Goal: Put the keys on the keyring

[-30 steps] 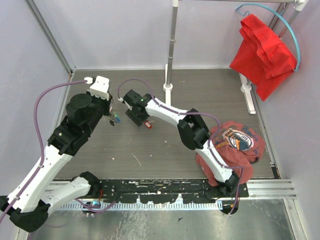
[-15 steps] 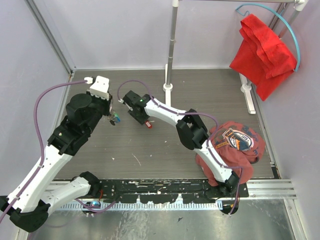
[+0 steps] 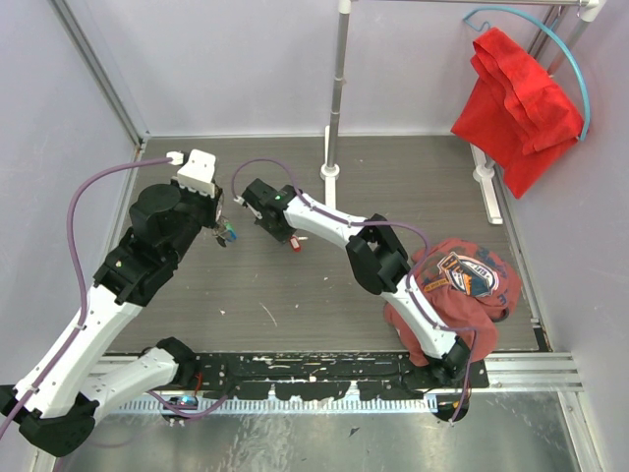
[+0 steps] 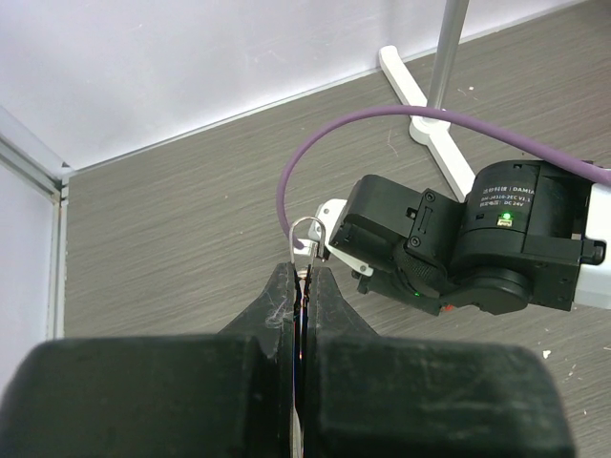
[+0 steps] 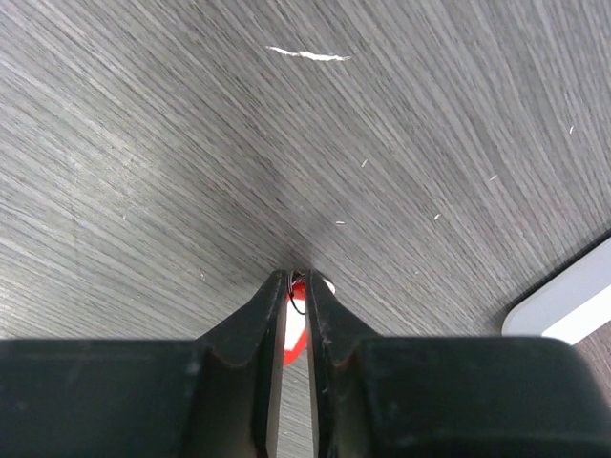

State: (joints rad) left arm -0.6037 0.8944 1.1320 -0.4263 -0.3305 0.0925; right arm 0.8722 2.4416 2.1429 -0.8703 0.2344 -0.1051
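Both pairs pinching, left fingers (image 4: 282, 298) keyring (image 4: 308, 220), right fingers (image 5: 267, 307) red key (image 5: 294, 336), shifted slightly.

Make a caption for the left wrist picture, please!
Left gripper pinching the wire keyring, right arm close behind.

Two keys (image 3: 293, 246) (image 3: 229, 234), one keyring (image 4: 306, 220), two arms (image 3: 128, 267) (image 3: 329, 225), two garments (image 3: 516, 98) (image 3: 462, 285)

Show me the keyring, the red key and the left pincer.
keyring (image 4: 307, 220), left wrist view, top of the wire loop above the fingertips.
red key (image 5: 292, 342), right wrist view, red part between the fingers.
left pincer (image 4: 304, 275), left wrist view, midway between its fingertips.
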